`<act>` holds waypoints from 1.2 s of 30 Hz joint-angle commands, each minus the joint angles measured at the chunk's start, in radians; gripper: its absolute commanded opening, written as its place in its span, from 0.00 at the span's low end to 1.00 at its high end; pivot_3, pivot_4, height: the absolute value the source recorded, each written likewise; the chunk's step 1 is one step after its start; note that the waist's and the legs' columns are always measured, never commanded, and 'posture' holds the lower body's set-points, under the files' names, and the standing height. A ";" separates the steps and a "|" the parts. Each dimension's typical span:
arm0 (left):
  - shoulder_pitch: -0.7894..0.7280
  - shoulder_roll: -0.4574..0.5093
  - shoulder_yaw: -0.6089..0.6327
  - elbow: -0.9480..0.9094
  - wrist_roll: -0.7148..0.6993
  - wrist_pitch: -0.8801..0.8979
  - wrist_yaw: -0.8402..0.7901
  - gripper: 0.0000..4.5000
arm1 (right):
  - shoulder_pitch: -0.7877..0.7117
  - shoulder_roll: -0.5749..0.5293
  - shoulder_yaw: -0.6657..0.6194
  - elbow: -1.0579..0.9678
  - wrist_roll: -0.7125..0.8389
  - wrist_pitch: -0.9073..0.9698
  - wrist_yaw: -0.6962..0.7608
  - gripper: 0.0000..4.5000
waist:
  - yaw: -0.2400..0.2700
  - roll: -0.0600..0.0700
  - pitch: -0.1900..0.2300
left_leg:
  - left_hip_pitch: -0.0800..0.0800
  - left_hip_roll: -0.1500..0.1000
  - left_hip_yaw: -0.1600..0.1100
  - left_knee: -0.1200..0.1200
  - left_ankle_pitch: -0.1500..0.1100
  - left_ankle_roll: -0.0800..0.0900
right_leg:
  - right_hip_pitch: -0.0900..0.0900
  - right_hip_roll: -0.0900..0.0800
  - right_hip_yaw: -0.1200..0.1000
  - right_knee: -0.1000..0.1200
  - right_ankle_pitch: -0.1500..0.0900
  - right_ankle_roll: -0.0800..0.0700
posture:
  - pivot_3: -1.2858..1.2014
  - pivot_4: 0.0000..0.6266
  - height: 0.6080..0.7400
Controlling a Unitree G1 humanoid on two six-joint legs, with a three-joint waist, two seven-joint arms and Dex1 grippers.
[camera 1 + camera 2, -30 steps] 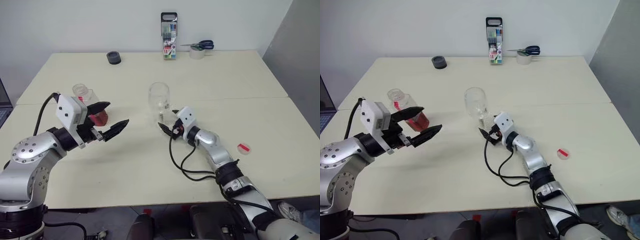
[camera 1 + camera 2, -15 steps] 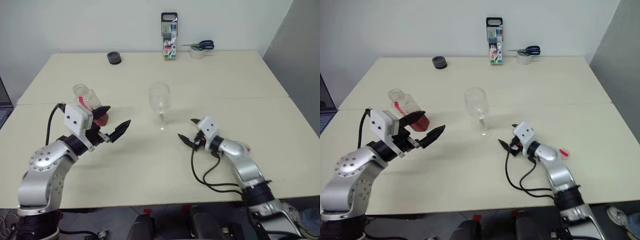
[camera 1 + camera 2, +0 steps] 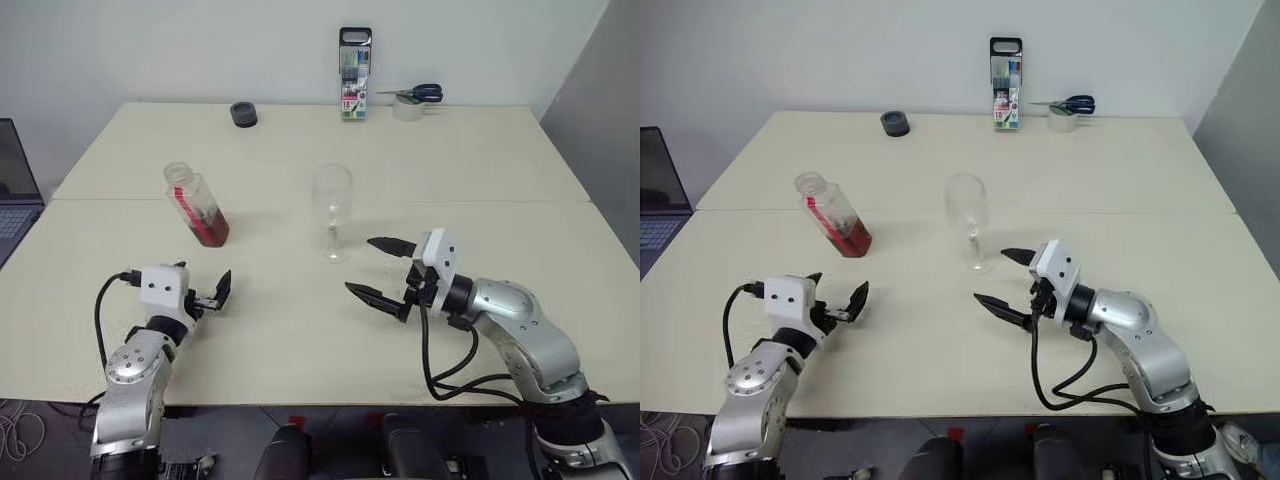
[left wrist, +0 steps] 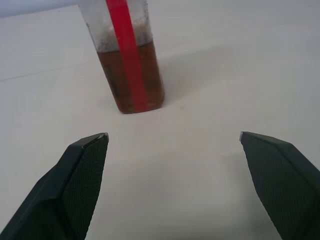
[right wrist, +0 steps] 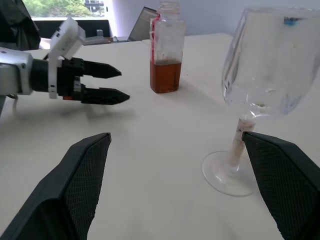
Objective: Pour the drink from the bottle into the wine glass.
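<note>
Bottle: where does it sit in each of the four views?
Left eye: bottle, left of centre, left of the wine glass.
Right eye: same, left of centre.
Left wrist: ahead, beyond the open fingers.
Right wrist: centre top.
Shared landmark: its red strip.

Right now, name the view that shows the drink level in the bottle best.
The left wrist view: the bottle stands close, the drink filling its lower part. The right wrist view shows it smaller, beyond the left gripper. The eye views show it tiny.
</note>
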 commanded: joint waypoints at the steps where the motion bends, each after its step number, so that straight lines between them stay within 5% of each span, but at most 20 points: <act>1: -0.051 0.016 0.001 0.030 0.002 -0.025 -0.002 1.00 | -0.013 -0.010 -0.002 -0.054 0.027 0.026 -0.007 0.99 | 0.000 0.000 0.000 | 0.000 0.000 0.000 0.000 0.000 0.000 | 0.000 0.000 0.000 0.000 0.000 0.000 | 0.52 0.24 1.00; 36: -0.456 0.134 0.022 0.527 -0.035 -0.119 -0.126 1.00 | -0.075 -0.014 0.031 -0.108 0.042 0.073 -0.039 0.99 | -0.001 -0.001 0.000 | -0.001 0.000 0.000 0.000 0.002 -0.004 | -0.001 0.000 -0.001 0.000 0.000 0.000 | 0.52 0.24 1.00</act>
